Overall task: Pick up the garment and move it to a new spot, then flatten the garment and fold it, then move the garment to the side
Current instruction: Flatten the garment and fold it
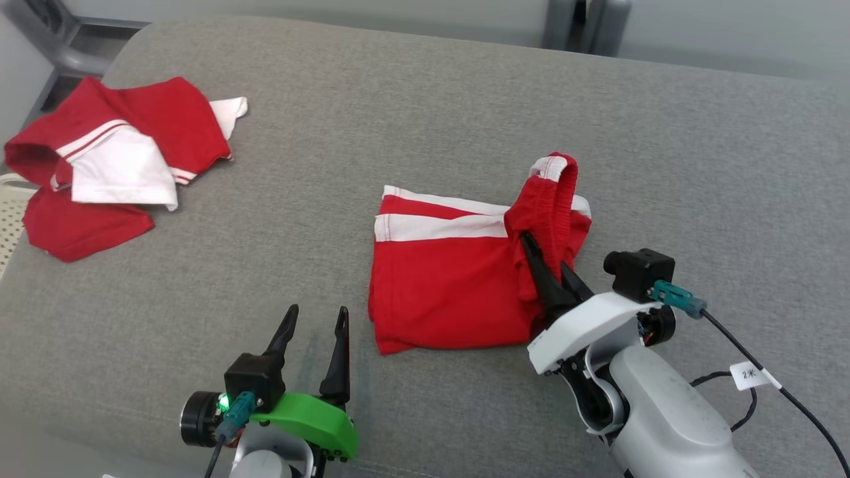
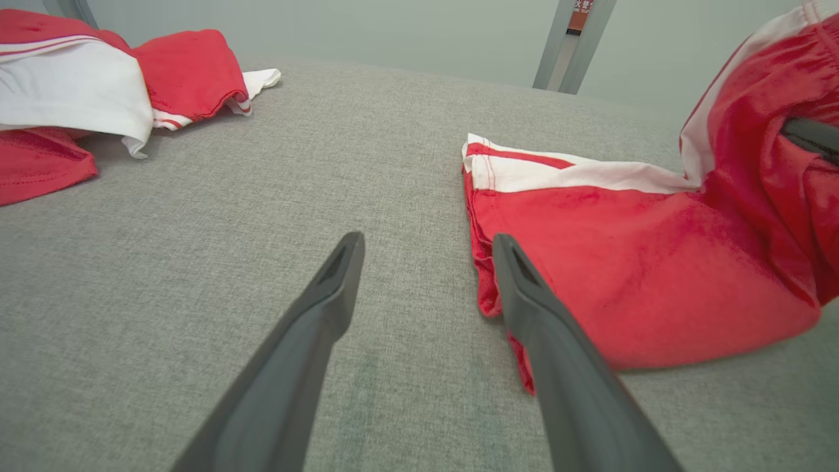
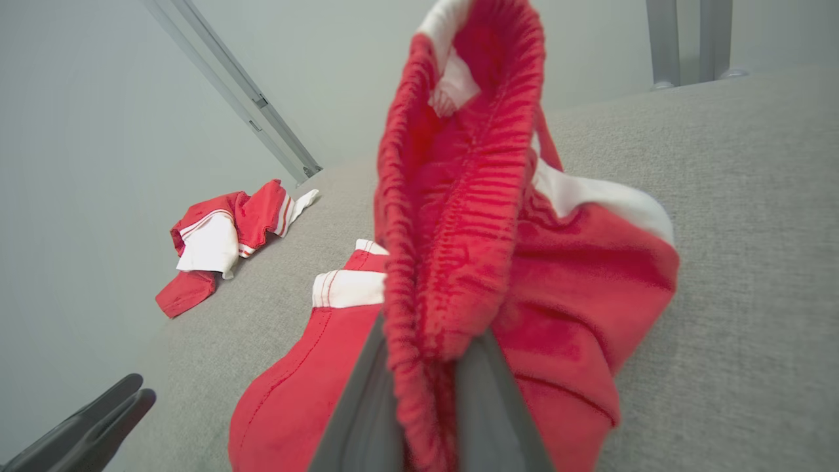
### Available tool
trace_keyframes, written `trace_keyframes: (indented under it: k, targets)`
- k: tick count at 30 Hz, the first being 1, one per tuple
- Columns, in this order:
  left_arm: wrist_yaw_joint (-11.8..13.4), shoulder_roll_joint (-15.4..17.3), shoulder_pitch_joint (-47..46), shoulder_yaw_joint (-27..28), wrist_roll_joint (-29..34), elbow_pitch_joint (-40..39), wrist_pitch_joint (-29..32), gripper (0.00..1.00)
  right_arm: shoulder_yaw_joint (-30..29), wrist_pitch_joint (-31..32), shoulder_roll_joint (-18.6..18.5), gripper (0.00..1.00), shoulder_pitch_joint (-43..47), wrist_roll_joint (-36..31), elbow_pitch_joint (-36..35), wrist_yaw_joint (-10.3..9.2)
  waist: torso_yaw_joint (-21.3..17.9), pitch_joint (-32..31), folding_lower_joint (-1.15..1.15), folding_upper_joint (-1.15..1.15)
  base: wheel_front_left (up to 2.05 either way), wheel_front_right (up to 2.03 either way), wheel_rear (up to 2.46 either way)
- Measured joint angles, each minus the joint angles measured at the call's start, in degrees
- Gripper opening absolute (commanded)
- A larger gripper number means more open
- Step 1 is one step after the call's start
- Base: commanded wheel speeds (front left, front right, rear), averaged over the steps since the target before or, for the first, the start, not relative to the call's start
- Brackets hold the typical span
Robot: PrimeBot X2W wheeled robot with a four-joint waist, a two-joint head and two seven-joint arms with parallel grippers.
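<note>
Red shorts with white side stripes (image 1: pixel 451 279) lie on the grey cushion (image 1: pixel 465 119), with the waistband end lifted into a standing loop (image 1: pixel 554 199). My right gripper (image 1: pixel 541 262) is shut on the red elastic waistband (image 3: pixel 446 262), which rises between its fingers (image 3: pixel 360 406) in the right wrist view. My left gripper (image 1: pixel 315 318) stands open just left of the shorts' near left corner (image 2: pixel 498 295), touching nothing; its right finger (image 2: pixel 557 367) overlaps the hem in the left wrist view.
A second red and white garment (image 1: pixel 106 159) lies crumpled at the cushion's far left edge (image 2: pixel 85 85), also seen as a small heap (image 3: pixel 223 242) from the right wrist. A pale perforated surface (image 1: pixel 10 219) shows beyond the left edge. Metal frame legs (image 1: pixel 584 23) stand behind.
</note>
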Motion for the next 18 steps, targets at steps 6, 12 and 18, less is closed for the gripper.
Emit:
trace_keyframes:
  k: [6, 12, 18]
  targets:
    - [0.29, 0.00, -0.13, -1.40, -0.86, 0.31, 0.01, 1.00, 2.52, 0.00, -0.08, 0.30, -4.26, -1.62, 4.63, 0.00, 5.53, 0.16, 0.00, 0.00, 0.00, 0.00, 0.00]
    - [0.51, 0.04, -0.06, -1.46, -1.76, -0.13, 0.00, 1.00, 6.88, 0.00, 0.05, 1.00, -5.93, -0.89, 2.79, 0.00, 9.75, 0.29, 0.00, 0.00, 0.00, 0.00, 0.00]
    - [0.94, 0.02, -0.15, -0.54, -1.25, -1.72, 0.00, 1.00, 6.13, 0.00, 0.12, 1.00, -3.47, -2.36, -1.70, 0.01, 8.72, 0.08, 0.00, 0.00, 0.00, 0.00, 0.00]
